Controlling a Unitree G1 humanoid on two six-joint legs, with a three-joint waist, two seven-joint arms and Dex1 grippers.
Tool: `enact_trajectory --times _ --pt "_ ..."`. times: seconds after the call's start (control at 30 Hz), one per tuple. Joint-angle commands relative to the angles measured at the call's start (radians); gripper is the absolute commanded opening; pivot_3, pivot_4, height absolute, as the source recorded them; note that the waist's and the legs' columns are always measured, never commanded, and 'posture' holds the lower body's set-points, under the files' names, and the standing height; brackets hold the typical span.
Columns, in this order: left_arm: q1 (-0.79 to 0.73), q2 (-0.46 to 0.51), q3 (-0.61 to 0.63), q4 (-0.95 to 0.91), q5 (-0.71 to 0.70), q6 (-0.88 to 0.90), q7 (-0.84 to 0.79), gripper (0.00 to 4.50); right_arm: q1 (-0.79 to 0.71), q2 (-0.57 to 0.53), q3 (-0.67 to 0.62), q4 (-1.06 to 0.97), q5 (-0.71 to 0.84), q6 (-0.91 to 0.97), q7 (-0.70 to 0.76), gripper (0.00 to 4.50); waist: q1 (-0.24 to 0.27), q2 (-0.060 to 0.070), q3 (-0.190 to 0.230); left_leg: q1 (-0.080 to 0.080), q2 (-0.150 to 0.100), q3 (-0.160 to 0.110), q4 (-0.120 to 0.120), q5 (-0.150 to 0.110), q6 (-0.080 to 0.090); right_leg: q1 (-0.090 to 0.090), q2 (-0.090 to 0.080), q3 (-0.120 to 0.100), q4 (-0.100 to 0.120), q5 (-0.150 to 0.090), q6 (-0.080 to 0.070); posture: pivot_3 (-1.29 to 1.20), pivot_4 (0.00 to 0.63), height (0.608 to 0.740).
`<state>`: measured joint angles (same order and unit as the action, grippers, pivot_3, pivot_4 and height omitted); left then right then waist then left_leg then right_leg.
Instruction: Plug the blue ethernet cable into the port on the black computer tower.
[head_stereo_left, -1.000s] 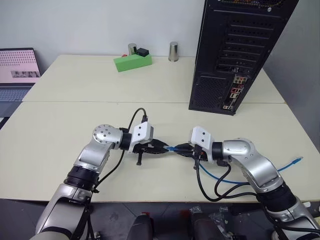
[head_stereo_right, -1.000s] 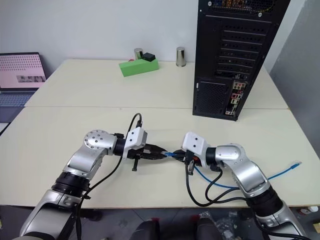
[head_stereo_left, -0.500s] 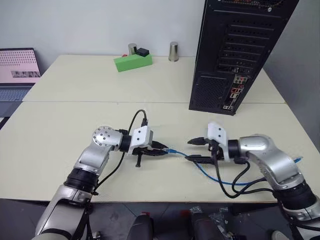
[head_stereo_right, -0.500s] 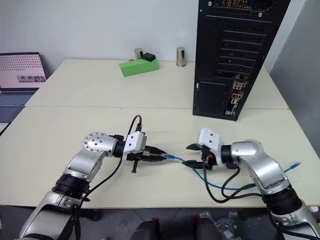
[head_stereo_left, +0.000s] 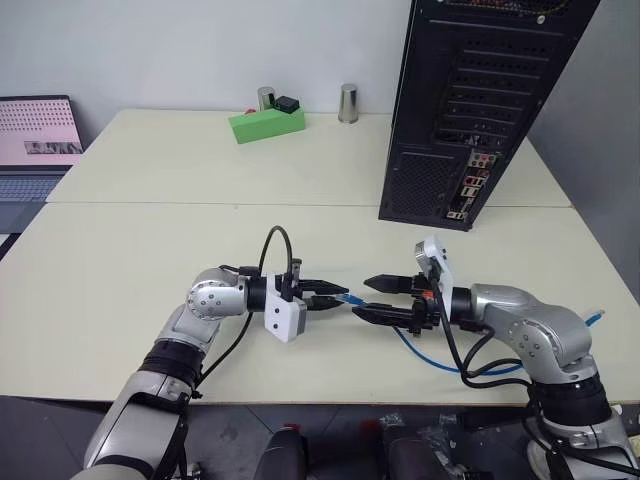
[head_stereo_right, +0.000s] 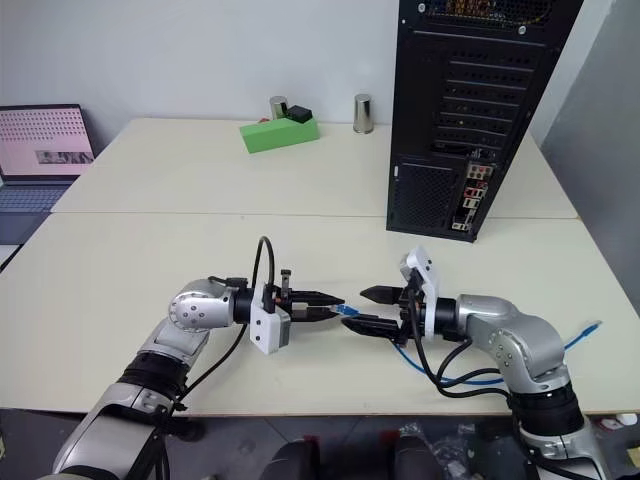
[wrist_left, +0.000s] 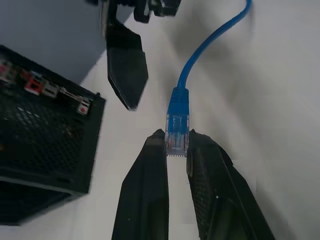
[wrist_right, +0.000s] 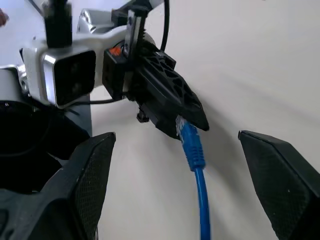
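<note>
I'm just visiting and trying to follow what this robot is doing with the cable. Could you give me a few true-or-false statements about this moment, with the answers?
1. The left gripper pinches the plug of the blue ethernet cable. True.
2. The right gripper is clamped on the cable. False: its fingers stand open, apart from it.
3. The cable is plugged into the black computer tower. False: the plug is far from it, over the table.
4. A green block sits near the table's far edge. True.

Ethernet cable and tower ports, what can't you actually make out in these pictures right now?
- The port on the black computer tower: too small in the eye views to pick out among the coloured connectors.
- Blue ethernet cable: partly hidden by the right arm in the eye views.
- Plug tip: covered by the left claw fingers in the right wrist view.
</note>
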<state>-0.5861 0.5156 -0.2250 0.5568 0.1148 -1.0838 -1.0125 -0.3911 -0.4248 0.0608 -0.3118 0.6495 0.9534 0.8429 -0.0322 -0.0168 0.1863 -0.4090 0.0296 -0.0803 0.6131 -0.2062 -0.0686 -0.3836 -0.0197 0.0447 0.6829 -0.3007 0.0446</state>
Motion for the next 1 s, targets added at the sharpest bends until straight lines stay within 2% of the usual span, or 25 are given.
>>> enact_trajectory --times 0.03,0.43,0.57,0.87,0.9,0.93,1.0 --pt "-0.029 -0.002 0.041 0.060 0.070 -0.125 0.141 0.29 0.007 0.028 -0.024 -0.031 0.049 0.019 -0.041 4.16 0.000 0.000 0.000 0.000 0.000 0.000 0.000 0.000 0.000 0.000 0.000 0.000 0.000 0.000 0.000 0.00 0.150 0.740" --pt "-0.057 0.013 -0.001 0.111 0.150 -0.181 0.309 0.29 0.004 0.082 -0.037 0.014 0.090 0.024 -0.102 4.16 -0.001 0.000 0.000 0.000 0.000 0.000 0.000 0.000 0.000 0.000 0.000 0.000 0.000 0.000 0.000 0.00 0.150 0.740" --pt "-0.059 0.023 -0.013 0.111 0.164 -0.182 0.342 0.29 -0.002 0.083 -0.041 0.029 0.096 0.020 -0.109 3.59 -0.001 0.000 0.000 0.000 0.000 0.000 0.000 0.000 0.000 0.000 0.000 0.000 0.001 0.000 0.000 0.00 0.150 0.740" --pt "-0.055 0.043 -0.043 0.099 0.184 -0.193 0.388 0.29 -0.011 0.087 -0.063 0.047 0.129 0.031 -0.119 1.44 -0.001 0.000 0.000 0.000 0.000 0.000 0.000 0.000 0.000 0.000 0.000 0.000 0.001 0.000 0.000 0.00 0.150 0.740" --pt "-0.054 0.045 -0.045 0.096 0.185 -0.193 0.392 0.29 -0.011 0.086 -0.065 0.046 0.131 0.032 -0.120 1.32 -0.001 0.000 0.000 0.000 0.000 0.000 0.000 0.000 0.000 0.000 0.000 0.000 0.001 0.000 0.000 0.00 0.150 0.740" --pt "-0.054 0.046 -0.046 0.097 0.185 -0.193 0.399 0.29 -0.012 0.085 -0.064 0.048 0.133 0.034 -0.120 0.94 -0.001 0.000 0.000 0.000 0.000 0.000 0.000 0.000 0.000 0.000 0.000 0.000 0.001 0.000 0.000 0.00 0.150 0.740" --pt "-0.054 0.049 -0.047 0.097 0.188 -0.194 0.410 0.29 -0.014 0.081 -0.063 0.050 0.135 0.037 -0.120 0.57 -0.001 0.000 0.000 0.000 0.000 0.000 0.000 0.000 0.000 0.000 0.000 0.000 0.001 0.000 0.000 0.00 0.150 0.740"
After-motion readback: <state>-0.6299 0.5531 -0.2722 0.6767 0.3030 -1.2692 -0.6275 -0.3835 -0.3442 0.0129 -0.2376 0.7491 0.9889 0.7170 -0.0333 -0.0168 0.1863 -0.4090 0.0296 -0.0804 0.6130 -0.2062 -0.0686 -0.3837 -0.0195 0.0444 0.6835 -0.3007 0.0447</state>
